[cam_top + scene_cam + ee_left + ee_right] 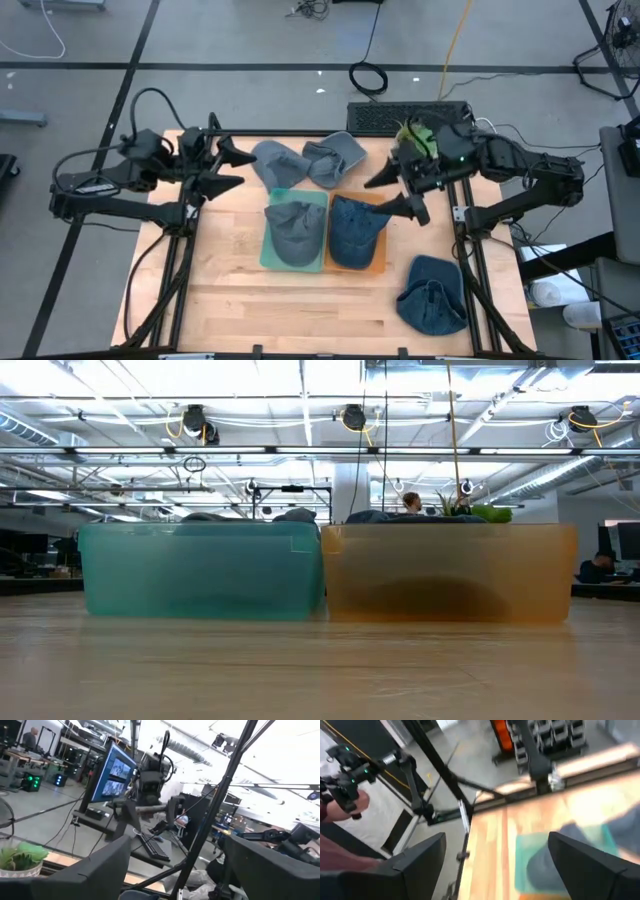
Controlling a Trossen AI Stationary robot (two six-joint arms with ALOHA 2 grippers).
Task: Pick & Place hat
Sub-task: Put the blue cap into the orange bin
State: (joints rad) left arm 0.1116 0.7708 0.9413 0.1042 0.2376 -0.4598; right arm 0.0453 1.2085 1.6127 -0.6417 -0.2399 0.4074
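No readable writing or brand mark is made out on any hat, bin or arm.

The left gripper (232, 167) is held above the far left part of the surface (240, 300), its two fingers spread wide and nothing held between them. The right gripper (397, 192) is held over the far right part, just beside the orange bin (378, 268); its fingers are also spread wide and empty.

Just beside the left gripper, a grey hat (277, 162) is seen lying crumpled on the wood at the far edge, not touched by the fingers. A second grey hat (337, 157) lies against it, between the two grippers. A third grey hat (295, 232) rests inside the teal bin (268, 255), crown up, with its brim toward the far side. A dark blue denim hat (357, 232) fills the orange bin, directly below and beside the right gripper. Another dark blue hat (432, 293) lies upside down on the near right corner of the surface, well apart from both grippers.

In the low view the teal bin (200, 570) and the orange bin (450, 572) stand side by side, touching, both translucent; hat crowns show slightly above their rims.

A green plant (418, 135) is seen behind the right arm, and a person's hand (342, 805) is seen beyond the surface in the right wrist view.
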